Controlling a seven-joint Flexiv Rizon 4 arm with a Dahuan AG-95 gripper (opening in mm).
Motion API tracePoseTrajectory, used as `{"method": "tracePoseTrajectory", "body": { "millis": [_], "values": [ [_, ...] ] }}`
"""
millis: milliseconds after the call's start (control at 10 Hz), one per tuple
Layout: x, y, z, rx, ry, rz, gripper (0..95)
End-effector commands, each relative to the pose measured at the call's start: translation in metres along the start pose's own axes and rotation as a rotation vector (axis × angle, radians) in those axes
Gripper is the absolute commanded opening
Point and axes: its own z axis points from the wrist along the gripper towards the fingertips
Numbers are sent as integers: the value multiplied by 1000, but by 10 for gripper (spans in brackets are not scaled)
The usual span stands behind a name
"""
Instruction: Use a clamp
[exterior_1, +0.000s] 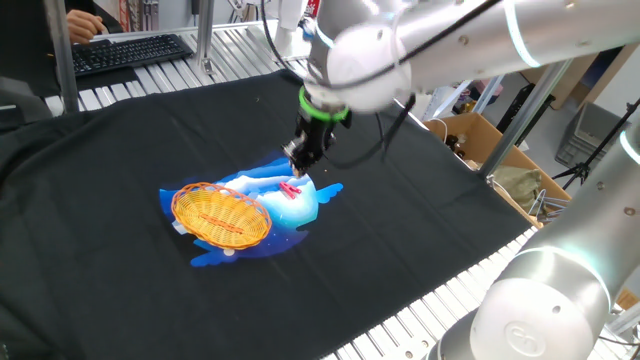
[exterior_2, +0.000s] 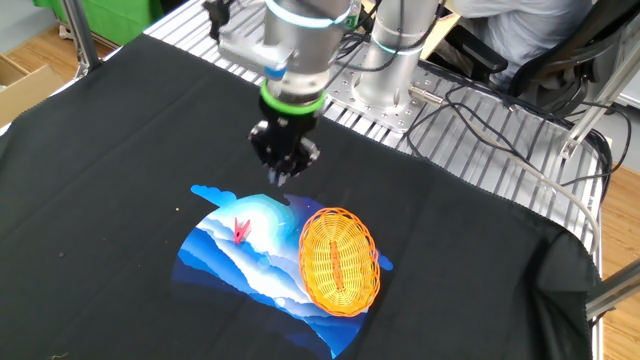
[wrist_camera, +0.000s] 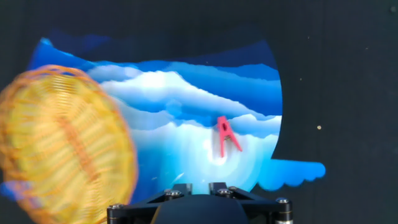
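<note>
Overhead, the arm's black two-finger gripper (exterior_2: 284, 172) pointed straight down above the blue-and-white wave-patterned cloth mat (exterior_2: 262, 262), near the mat's edge on the arm-base side. Its fingers looked close together in both fixed views, but the tips were too small and dark to judge; I could not tell whether they were spread or pressed together. Nothing was seen between them.

The small pink-red plastic clothespin-style clamp (wrist_camera: 227, 137) lay flat on the white crest of the mat, unheld. In one fixed view the clamp (exterior_1: 292, 188) sat just below the gripper (exterior_1: 301, 160); in the other fixed view it (exterior_2: 241, 231) lay apart from the gripper, further onto the mat.

The orange woven oval basket (exterior_2: 340, 262) rested on the mat, beside the clamp and not touching it.

The mat lay on the black-cloth-covered worktop (exterior_2: 120, 140).
</note>
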Motion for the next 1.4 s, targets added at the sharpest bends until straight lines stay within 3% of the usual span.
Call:
{"method": "tracePoseTrajectory", "body": {
  "millis": [100,700,1400],
  "values": [
    [1,-1,5,-9,6,-7,190],
    [3,-9,7,-14,-2,-71,190],
    [-1,-27,22,-21,-18,-114,190]
  ]
}}
